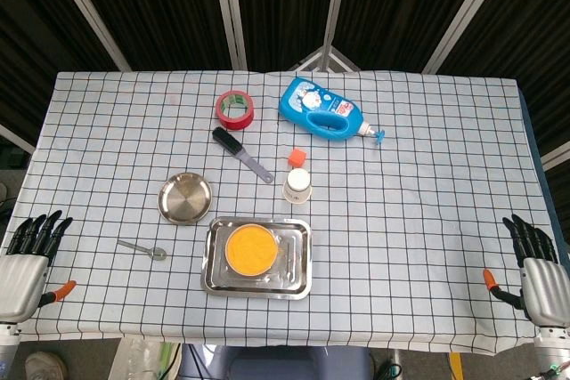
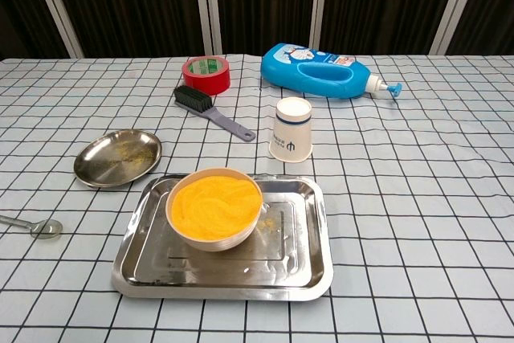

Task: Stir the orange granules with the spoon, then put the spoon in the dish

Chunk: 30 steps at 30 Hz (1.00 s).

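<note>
Head view: the small metal spoon (image 1: 142, 249) lies flat on the checked worktop (image 1: 419, 184), left of the steel tray (image 1: 256, 287) holding the bowl of orange granules (image 1: 248, 248) and just below the round steel dish (image 1: 186, 198). The left robot hand (image 1: 25, 260), empty with fingers spread, rests well left of the spoon; the right robot hand (image 1: 534, 266) is likewise open. A low pinch on the thin handle seems advisable.

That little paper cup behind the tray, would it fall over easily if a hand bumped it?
Probably. The paper cup looks thin and light, so a nudge would likely slide or tip it. It stands upside down on its wider rim, which should steady it somewhat. Once over, it would likely roll in a curve.
</note>
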{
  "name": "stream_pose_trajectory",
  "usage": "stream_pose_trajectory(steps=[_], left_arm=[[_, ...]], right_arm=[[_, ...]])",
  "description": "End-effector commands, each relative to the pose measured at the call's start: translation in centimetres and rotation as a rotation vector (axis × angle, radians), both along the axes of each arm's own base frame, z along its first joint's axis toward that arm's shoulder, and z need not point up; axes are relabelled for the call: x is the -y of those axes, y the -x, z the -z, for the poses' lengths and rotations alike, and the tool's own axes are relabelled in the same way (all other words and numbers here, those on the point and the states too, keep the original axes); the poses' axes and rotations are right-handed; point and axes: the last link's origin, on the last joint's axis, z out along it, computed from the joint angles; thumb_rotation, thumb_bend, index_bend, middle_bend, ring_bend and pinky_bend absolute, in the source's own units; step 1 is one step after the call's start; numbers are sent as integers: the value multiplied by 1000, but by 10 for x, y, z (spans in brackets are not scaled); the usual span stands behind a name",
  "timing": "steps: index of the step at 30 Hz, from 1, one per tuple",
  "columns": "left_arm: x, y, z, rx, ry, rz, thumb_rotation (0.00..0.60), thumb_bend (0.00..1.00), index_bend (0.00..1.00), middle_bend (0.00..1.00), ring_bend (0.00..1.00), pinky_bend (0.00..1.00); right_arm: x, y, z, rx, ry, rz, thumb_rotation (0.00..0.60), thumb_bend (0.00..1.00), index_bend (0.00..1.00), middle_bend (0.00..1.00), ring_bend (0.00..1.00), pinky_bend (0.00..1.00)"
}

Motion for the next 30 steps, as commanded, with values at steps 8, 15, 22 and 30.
stream_pose_trajectory(steps=[8,15,22,30], left_arm=[[-15,-2,11,-5,53,-28,600,152,0,0,0,0],[-40,-1,23,-24,98,-58,600,153,28,0,0,0],[-73,3,48,-113,152,-68,600,286,352,0,0,0],[-96,10,79,-208,211,-93,600,403,465,0,0,0]], right_arm=[[0,1,-1,2,0,9,600,394,0,0,0,0],[-2,2,-2,2,4,11,600,393,0,0,0,0],[-1,2,-1,-2,1,13,600,393,0,0,0,0],[-2,2,-2,1,5,15,600,394,0,0,0,0]])
